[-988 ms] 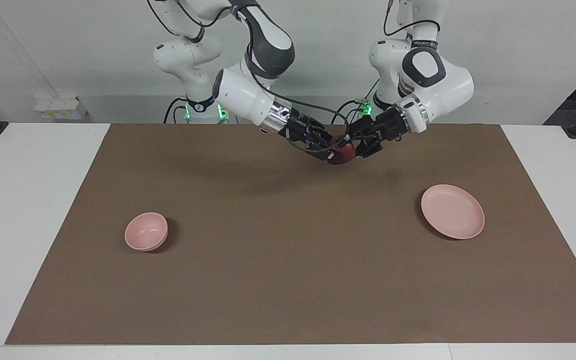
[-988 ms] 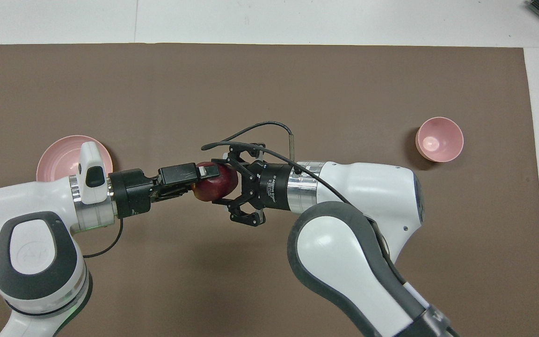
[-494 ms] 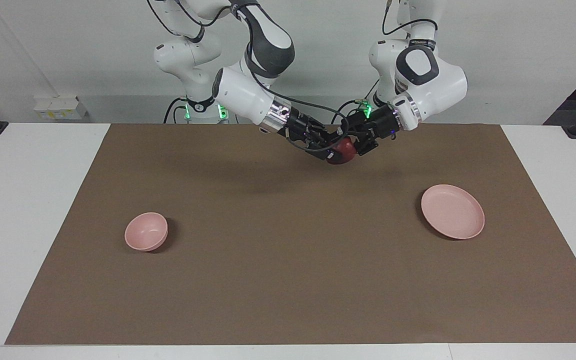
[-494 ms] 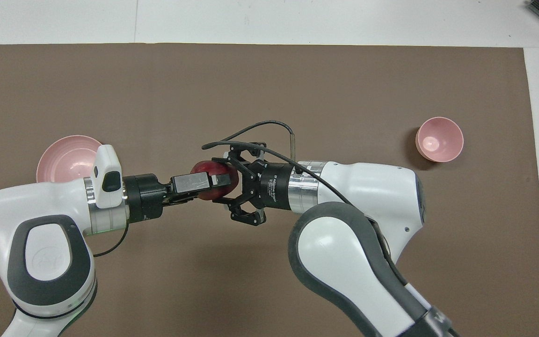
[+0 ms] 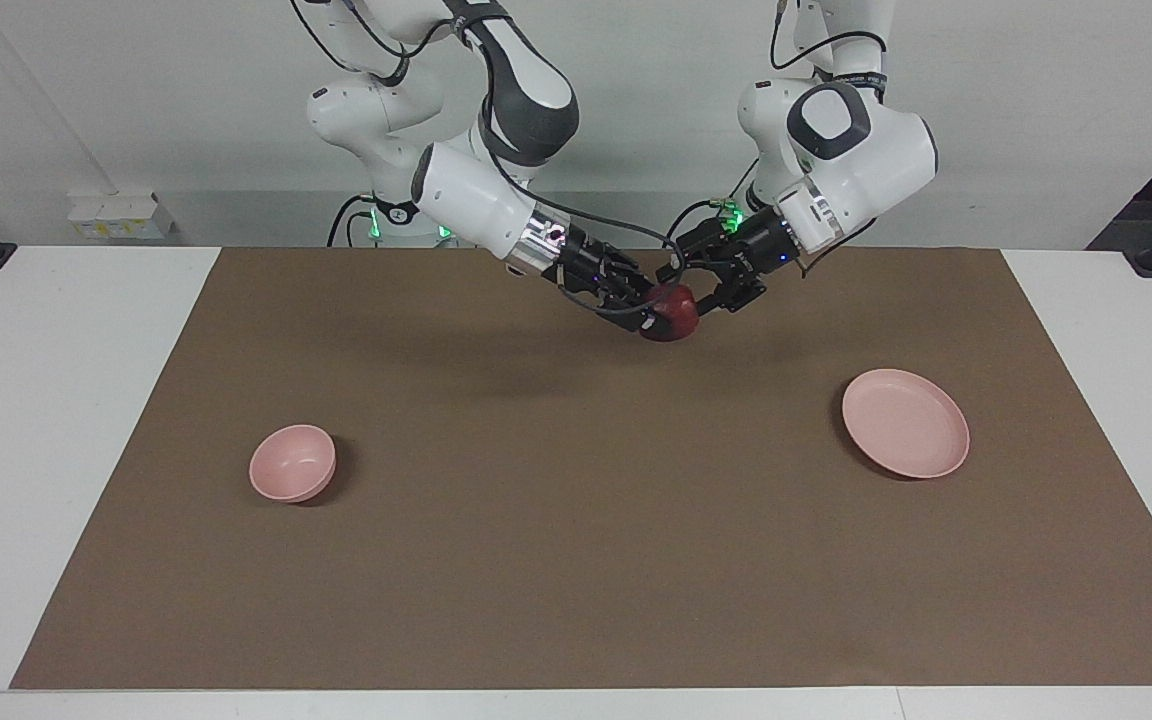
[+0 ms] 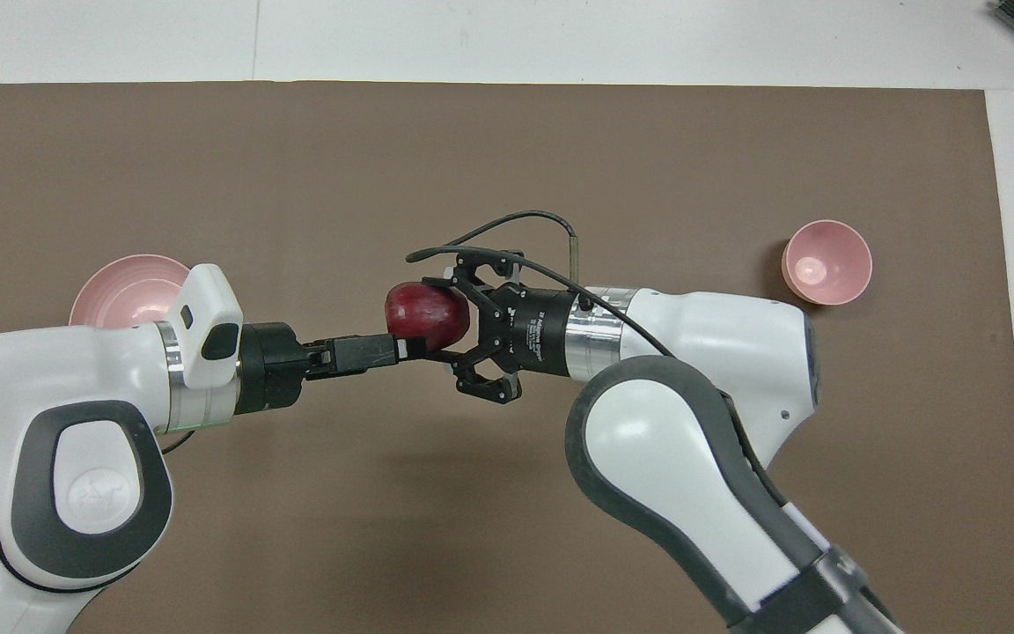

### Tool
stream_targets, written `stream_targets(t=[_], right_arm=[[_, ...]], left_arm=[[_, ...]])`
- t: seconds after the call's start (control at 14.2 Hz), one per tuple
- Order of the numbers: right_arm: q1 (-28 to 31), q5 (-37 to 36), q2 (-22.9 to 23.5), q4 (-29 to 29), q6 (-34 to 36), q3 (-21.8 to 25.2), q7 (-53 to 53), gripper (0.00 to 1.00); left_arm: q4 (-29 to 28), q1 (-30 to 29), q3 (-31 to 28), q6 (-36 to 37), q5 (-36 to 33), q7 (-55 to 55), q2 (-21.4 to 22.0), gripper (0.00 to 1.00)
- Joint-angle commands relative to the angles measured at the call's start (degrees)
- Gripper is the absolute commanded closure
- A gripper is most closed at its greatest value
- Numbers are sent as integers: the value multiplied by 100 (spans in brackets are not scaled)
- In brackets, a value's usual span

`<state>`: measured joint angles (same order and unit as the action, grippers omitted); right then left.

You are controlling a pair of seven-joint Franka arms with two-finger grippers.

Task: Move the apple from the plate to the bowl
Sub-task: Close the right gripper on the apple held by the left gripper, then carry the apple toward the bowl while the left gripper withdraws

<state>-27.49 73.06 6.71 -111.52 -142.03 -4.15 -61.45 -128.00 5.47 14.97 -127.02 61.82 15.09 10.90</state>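
Observation:
The dark red apple (image 5: 671, 312) (image 6: 423, 315) hangs in the air over the brown mat, between the two hands. My right gripper (image 5: 654, 312) (image 6: 438, 319) is shut on it, fingers clasping both sides. My left gripper (image 5: 699, 289) (image 6: 410, 346) is open just beside the apple, its fingers off the fruit. The flat pink plate (image 5: 904, 422) (image 6: 120, 291) lies bare toward the left arm's end, partly covered by the left arm in the overhead view. The small deep pink bowl (image 5: 292, 462) (image 6: 826, 261) stands toward the right arm's end with nothing in it.
A brown mat (image 5: 576, 560) covers most of the white table (image 5: 56, 420). Both arms lean in over the part of the mat nearest the robots.
The left gripper has opened and let go of the apple but not yet drawn back. The right gripper keeps the apple and has shifted slightly toward the bowl's end.

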Motion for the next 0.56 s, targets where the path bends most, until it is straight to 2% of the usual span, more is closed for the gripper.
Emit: stream_targets(t=[0.0,0.35,0.49], right_arm=[[235,-281,-4,86,-52,11,666,100],[657,-2266,260,297,-44,2,1398,100],[841,-3127,330,297,-44,2,1643,100]], left_arm=[[-32,-116,-47,80,-660,-15,-88,0],[-32,-318,-82,195,-2706,-15,-123,0],[-24,-388,-265,204,-3401,-15,-176,0]])
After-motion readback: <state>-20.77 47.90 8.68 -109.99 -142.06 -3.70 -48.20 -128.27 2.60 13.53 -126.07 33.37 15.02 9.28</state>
